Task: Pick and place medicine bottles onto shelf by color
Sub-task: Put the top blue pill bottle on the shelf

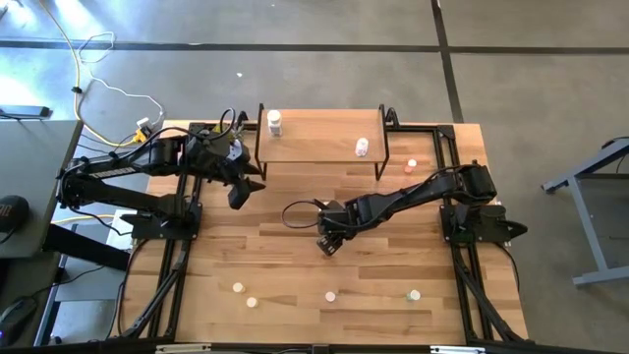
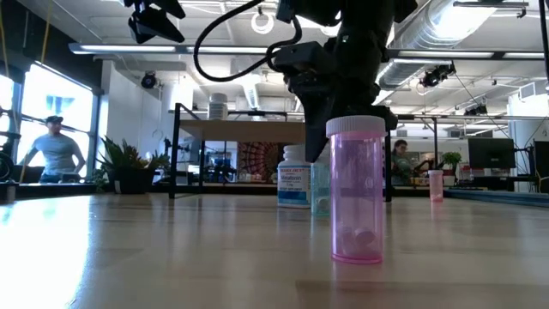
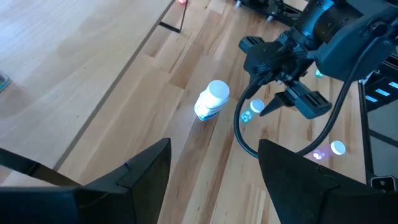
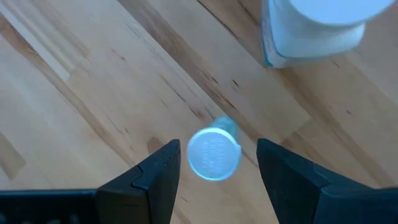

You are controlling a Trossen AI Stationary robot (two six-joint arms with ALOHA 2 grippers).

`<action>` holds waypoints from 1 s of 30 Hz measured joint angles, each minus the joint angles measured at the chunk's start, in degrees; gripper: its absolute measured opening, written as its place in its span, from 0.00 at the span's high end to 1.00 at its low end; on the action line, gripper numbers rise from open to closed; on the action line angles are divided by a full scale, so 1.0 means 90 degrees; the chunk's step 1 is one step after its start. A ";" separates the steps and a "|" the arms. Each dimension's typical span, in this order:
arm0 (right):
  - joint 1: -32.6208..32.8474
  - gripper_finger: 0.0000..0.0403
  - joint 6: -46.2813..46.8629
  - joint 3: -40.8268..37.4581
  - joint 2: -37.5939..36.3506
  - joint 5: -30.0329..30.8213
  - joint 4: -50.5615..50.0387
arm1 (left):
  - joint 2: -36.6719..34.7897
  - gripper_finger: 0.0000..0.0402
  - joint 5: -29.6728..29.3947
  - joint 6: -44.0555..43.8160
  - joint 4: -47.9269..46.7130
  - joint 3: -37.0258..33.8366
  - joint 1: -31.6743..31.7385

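Observation:
My right gripper [image 4: 217, 147] is open and points down over a small pale bottle with a white cap [image 4: 214, 154]. Its fingers stand on either side of the cap without touching it. The bottle stands upright on the table next to a larger white bottle [image 4: 311, 31], also visible in the left wrist view [image 3: 212, 99]. My left gripper [image 3: 214, 144] is open and hovers in front of the shelf's left end [image 1: 239, 192]. The shelf [image 1: 319, 138] carries two white bottles [image 1: 274, 122] [image 1: 362, 147].
A pink bottle [image 2: 357, 189] stands nearest the low camera. Several small bottles stand along the table's near edge [image 1: 237, 287] [image 1: 252, 302] [image 1: 330, 295] [image 1: 414, 294]. A red-orange one [image 1: 411, 165] stands right of the shelf. People are in the room beyond the table.

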 joint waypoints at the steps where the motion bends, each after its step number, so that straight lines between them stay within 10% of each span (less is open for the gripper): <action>1: -0.0002 0.52 -0.0002 0.0000 0.0000 0.0001 0.0032 | 0.0000 0.43 0.0000 0.0000 0.0001 0.0000 0.0000; 30: -0.0004 0.74 -0.0001 0.0459 0.0019 -0.0219 -0.0291 | 0.0000 0.43 -0.0044 0.0051 0.0000 0.0000 0.0000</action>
